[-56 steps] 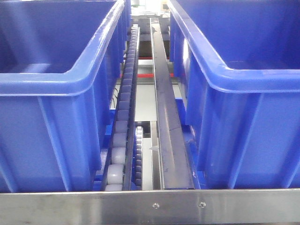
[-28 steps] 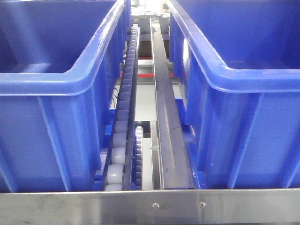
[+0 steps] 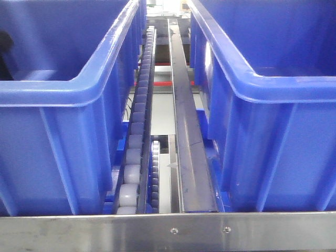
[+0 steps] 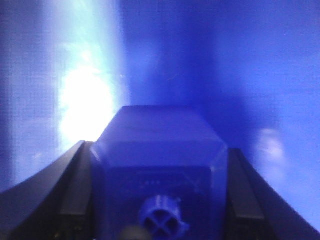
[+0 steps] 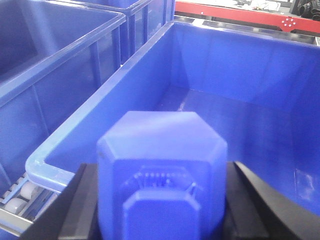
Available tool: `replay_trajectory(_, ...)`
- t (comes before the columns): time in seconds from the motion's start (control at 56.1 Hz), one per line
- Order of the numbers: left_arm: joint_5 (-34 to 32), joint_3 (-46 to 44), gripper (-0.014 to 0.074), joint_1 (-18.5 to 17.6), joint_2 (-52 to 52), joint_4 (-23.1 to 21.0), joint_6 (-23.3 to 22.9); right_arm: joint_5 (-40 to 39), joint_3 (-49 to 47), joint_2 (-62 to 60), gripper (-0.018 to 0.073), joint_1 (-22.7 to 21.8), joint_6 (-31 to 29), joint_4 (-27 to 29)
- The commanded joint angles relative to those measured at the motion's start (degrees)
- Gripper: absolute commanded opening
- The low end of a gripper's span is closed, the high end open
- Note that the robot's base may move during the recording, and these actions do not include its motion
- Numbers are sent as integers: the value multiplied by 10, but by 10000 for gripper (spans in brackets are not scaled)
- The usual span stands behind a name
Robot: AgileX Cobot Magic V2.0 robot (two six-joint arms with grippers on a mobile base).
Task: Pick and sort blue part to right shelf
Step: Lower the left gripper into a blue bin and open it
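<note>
Blue plastic fills both wrist views, and we hold a piece in each hand. Our right gripper (image 5: 162, 169) is clamped on the blue part (image 5: 160, 145), with dark fingers (image 5: 82, 210) against its two side faces and its long axis running straight out from the palm. That part hangs above the open right-hand bin (image 5: 240, 65), inside the near rim, with the roller track (image 5: 17, 197) off to the lower left. The bin floor lies ahead and below, but the right arm is holding still while the left arm moves. Our left gripper (image 4: 157, 150) grips a second blue part (image 4: 160, 170), knob toward the camera, close to a glare-lit blue wall; we cannot tell which bin that is.
</note>
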Motion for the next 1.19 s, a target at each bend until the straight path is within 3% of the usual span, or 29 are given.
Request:
replay_trajectory(0.0, -32, -25, 388, 1, -3, -3, 0, -53, -16, 9, 126, -1, -3, 6)
replay_trajectory(0.214, -27, -35, 554, 1, -1, -3, 0, -53, -16, 9, 126, -1, -3, 6)
replay_trajectory(0.428, 41, -64, 567, 1, -29, -3, 0, -53, -16, 9, 126, -1, -3, 6)
replay_trajectory(0.589, 51, -37, 475, 1, -125, -3, 0, -51, -16, 9, 126, -1, -3, 6)
replay_trajectory(1.017, -41, 147, 123, 1, -485, 0, 0, -22, -18, 12, 126, -1, 4, 6)
replay_trajectory(1.177, -30, 206, 124, 1, -587, 0, 0, -3, -48, 69, 126, -1, 68, 1)
